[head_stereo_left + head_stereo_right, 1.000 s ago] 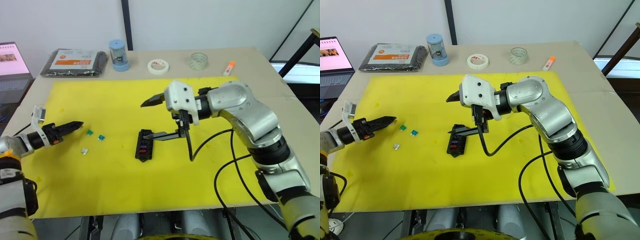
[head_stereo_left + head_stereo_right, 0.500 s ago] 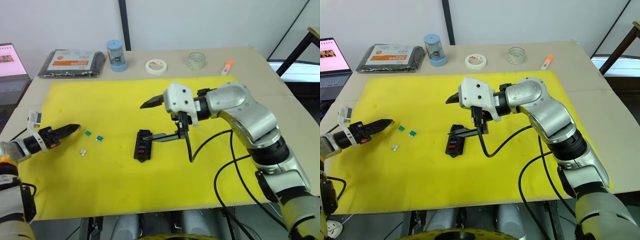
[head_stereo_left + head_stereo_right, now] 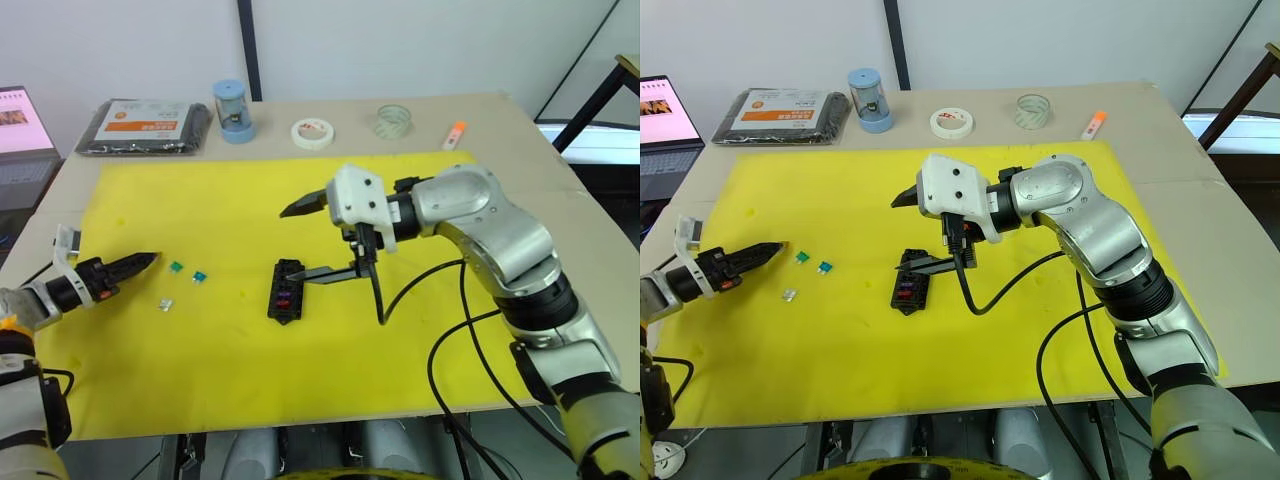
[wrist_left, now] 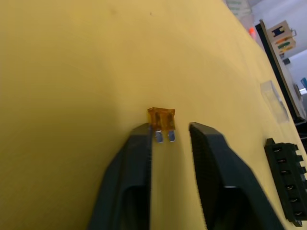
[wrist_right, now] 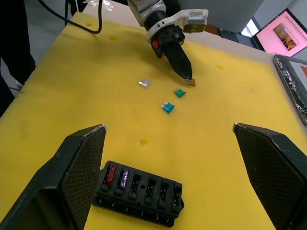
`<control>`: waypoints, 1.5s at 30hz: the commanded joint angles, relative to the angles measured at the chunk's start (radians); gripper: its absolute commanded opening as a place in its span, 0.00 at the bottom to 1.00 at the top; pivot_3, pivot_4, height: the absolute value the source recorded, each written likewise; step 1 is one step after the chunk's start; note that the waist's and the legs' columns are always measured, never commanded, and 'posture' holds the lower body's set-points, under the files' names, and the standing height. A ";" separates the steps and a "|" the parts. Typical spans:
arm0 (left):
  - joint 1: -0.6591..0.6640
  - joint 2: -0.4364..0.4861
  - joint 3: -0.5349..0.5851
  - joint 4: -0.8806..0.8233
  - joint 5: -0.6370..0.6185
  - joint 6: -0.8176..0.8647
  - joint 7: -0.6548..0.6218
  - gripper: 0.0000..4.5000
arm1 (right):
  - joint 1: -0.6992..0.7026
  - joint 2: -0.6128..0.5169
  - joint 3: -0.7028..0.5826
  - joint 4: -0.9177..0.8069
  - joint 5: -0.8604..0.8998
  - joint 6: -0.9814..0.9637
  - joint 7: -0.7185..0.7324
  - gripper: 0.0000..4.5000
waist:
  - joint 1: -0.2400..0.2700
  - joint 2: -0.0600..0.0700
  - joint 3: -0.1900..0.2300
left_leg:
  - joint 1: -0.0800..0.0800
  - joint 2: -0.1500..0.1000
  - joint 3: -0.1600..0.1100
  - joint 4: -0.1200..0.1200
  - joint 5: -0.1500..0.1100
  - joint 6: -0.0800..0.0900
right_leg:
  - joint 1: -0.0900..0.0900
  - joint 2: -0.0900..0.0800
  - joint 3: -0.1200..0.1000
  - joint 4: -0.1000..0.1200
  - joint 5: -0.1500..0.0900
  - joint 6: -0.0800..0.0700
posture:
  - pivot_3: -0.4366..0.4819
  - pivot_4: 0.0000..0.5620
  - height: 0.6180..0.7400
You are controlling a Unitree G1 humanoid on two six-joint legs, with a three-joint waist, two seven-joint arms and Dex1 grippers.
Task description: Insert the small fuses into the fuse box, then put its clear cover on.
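Observation:
The black fuse box [image 3: 287, 290] lies mid-mat with a red fuse [image 5: 111, 175] and a purple fuse [image 5: 123, 178] in its end slots. My right gripper [image 3: 311, 240] hovers over it, wide open and empty. My left gripper [image 3: 148, 260] is low over the mat's left side, narrowly open, with a tan fuse [image 4: 161, 123] at its tips touching one finger [image 4: 142, 143]. Just beyond it lie a green fuse [image 3: 177, 266], a teal fuse [image 3: 200, 275] and a clear fuse [image 3: 167, 303]. A faint glassy piece [image 4: 273, 95], seemingly the clear cover, lies on the mat.
The yellow mat [image 3: 200, 380] covers most of the table. Along the back edge stand a flat black packet with an orange label [image 3: 145, 125], a blue cylinder [image 3: 233, 110], a white tape roll [image 3: 313, 132], a clear tape roll [image 3: 393, 121] and an orange marker [image 3: 456, 134].
My left gripper has drawn back slightly toward the mat's left edge. The right arm and the fuse box have not moved.

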 commanded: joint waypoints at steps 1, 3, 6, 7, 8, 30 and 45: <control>0.012 0.004 -0.001 0.006 0.005 0.009 0.005 0.22 | -0.009 0.011 -0.006 -0.023 -0.003 -0.014 -0.003 1.00 | 0.001 0.000 0.000 | 0.000 0.000 0.000 0.000 0.000 0.000 | 0.000 0.000 0.000 0.000 0.000 0.000 | 0.48 0.27 1.00; 0.011 0.003 -0.002 0.009 0.006 0.008 0.007 0.22 | -0.009 0.012 -0.006 -0.024 -0.005 -0.013 -0.003 1.00 | 0.000 0.000 0.000 | 0.000 0.000 0.000 0.000 0.000 0.000 | 0.000 0.000 0.000 0.000 0.000 0.000 | 0.48 0.27 1.00; 0.007 0.001 -0.004 0.012 0.008 0.004 0.010 0.22 | -0.007 0.012 -0.007 -0.026 -0.005 -0.011 -0.003 1.00 | 0.000 0.000 0.000 | 0.000 0.000 0.000 0.000 0.000 0.000 | 0.000 0.000 0.000 0.000 0.000 0.000 | 0.48 0.27 1.00; 0.006 0.000 -0.003 0.014 0.009 0.002 0.012 0.22 | -0.006 0.013 -0.007 -0.026 -0.006 -0.011 -0.003 1.00 | 0.000 0.000 0.000 | 0.000 0.000 0.000 0.000 0.000 0.000 | 0.000 0.000 0.000 0.000 0.000 0.000 | 0.48 0.27 1.00; 0.004 0.000 -0.004 0.016 0.010 0.000 0.014 0.22 | -0.005 0.013 -0.007 -0.027 -0.008 -0.011 -0.003 1.00 | 0.001 0.000 0.000 | 0.000 0.000 0.000 0.000 0.000 0.000 | 0.000 0.000 0.000 0.000 0.000 0.000 | 0.48 0.27 1.00; -0.005 -0.001 -0.014 0.020 0.017 -0.030 0.004 0.01 | -0.002 0.012 -0.009 -0.029 -0.016 -0.014 -0.002 1.00 | 0.001 0.000 0.000 | 0.000 0.000 0.000 0.000 0.000 0.000 | 0.000 0.000 0.000 0.000 0.000 0.000 | 0.48 0.27 1.00; 0.059 -0.085 0.060 -0.697 -0.274 0.078 -0.021 0.01 | -0.025 0.005 -0.186 -0.058 0.191 0.305 -0.084 1.00 | 0.008 0.000 0.000 | -0.002 0.001 -0.003 0.000 0.000 0.000 | 0.000 -0.002 0.000 0.000 0.000 0.000 | 0.48 0.27 1.00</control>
